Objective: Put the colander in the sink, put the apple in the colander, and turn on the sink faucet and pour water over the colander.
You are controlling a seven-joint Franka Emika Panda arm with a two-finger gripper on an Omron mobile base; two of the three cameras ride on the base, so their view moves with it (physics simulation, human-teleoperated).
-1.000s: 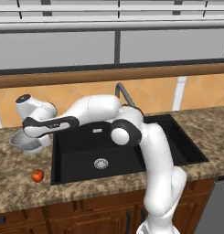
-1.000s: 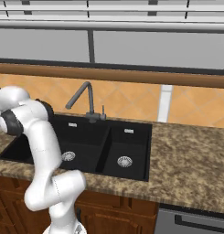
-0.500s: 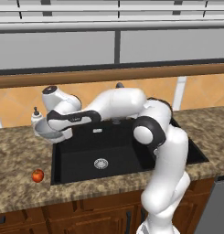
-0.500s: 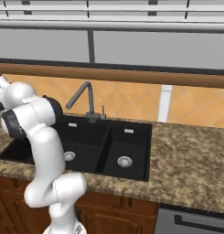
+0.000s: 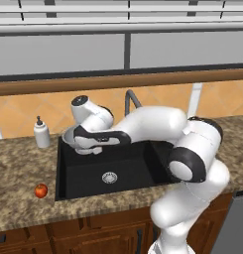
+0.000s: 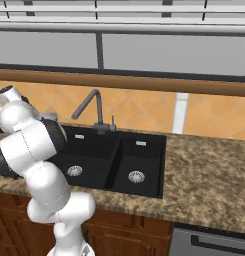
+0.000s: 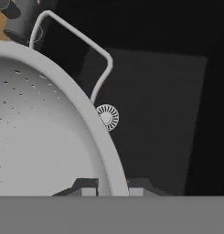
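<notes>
— While the colander [image 5: 72, 137] hangs over the back left corner of the sink [image 5: 93, 171], is anything inside it?

— No, its perforated bowl is bare in the hand view, and the large basin beneath holds just its round silver drain [image 5: 109, 177]. The smaller basin on the right has its own drain [image 6: 136, 176] and nothing else.

— Where is the apple [image 5: 40, 190]?

— On the granite counter [image 5: 19, 198], left of the sink's front corner, well apart from the colander.

— And the arm?

— It reaches from the lower right, leftward across the basin, with the hand level above the sink's left side, to the left of the sink faucet [image 5: 132, 100]. The gripper [image 7: 109, 189] is clamped on the colander's rim, one fingertip inside the bowl and one outside. A white soap bottle [image 5: 41, 133] stands on the counter just left of the colander.
</notes>
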